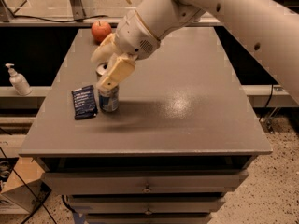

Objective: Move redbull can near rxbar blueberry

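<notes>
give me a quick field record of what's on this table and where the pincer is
pincer: at the can's upper part, over the table's left side in view
redbull can: upright on the table, close beside the bar, on its right
rxbar blueberry: lying flat near the left edge
apple: at the far edge
table: grey top, drawers below
soap bottle: off the table, left
</notes>
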Robot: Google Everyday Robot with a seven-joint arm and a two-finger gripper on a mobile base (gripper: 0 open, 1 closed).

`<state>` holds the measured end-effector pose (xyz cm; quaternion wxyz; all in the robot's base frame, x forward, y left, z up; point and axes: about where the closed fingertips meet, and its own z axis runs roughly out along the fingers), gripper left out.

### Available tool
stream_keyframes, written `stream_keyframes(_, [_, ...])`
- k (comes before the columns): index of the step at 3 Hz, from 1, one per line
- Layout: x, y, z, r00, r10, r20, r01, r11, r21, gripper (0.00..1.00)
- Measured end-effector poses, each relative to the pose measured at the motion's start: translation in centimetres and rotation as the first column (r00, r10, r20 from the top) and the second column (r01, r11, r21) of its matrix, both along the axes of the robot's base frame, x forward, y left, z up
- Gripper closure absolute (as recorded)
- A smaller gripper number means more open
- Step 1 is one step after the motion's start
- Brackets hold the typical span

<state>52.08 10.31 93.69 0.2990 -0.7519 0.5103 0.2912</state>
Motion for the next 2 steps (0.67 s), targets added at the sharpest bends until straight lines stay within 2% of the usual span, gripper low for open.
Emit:
stream_keyframes(1, [-0.07,0.15,-0.03,1.0000,0.003,0.000,-0.003,1.000,0.000,0.00])
stream_keyframes(2, [-0.08,0.16,-0.03,1.0000,0.003,0.000,-0.003,1.000,0.000,0.00])
